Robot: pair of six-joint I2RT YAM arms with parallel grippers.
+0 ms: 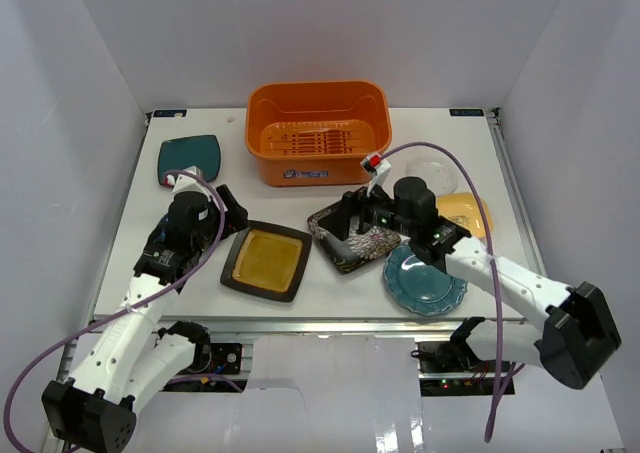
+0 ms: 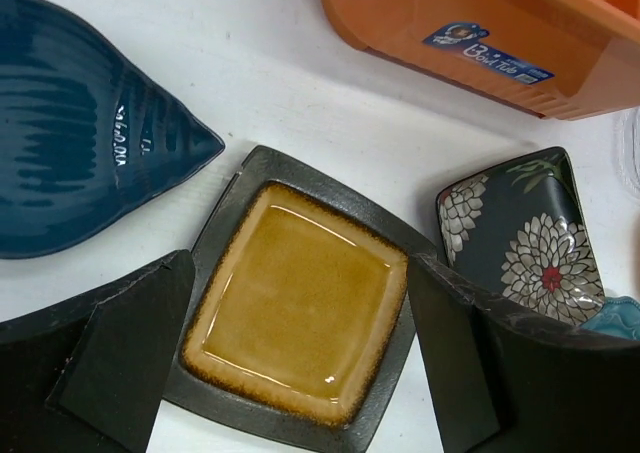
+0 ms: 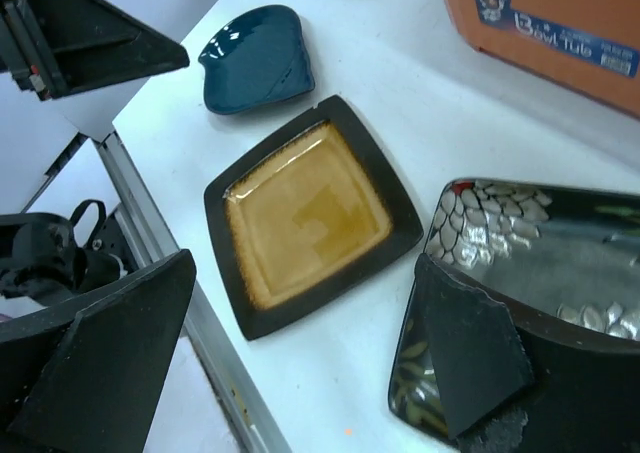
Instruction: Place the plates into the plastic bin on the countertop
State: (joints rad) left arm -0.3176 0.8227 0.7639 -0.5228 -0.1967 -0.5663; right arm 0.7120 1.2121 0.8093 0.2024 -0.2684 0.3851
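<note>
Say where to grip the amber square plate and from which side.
Probably the black rim on the left edge of the amber square plate, from above with the left gripper. It lies flat on the countertop, so only the rim offers a pinch.

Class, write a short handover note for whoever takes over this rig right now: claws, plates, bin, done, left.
Left claw: open, above the amber plate.
Right claw: open, one finger over the floral plate edge.
Orange bin: no plates inside.
All seven plates lie on the countertop: those two plus dark teal plate, blue plate, scalloped teal plate, yellow plate, clear glass plate.
Done: nothing binned.
Left: all seven plates.
</note>
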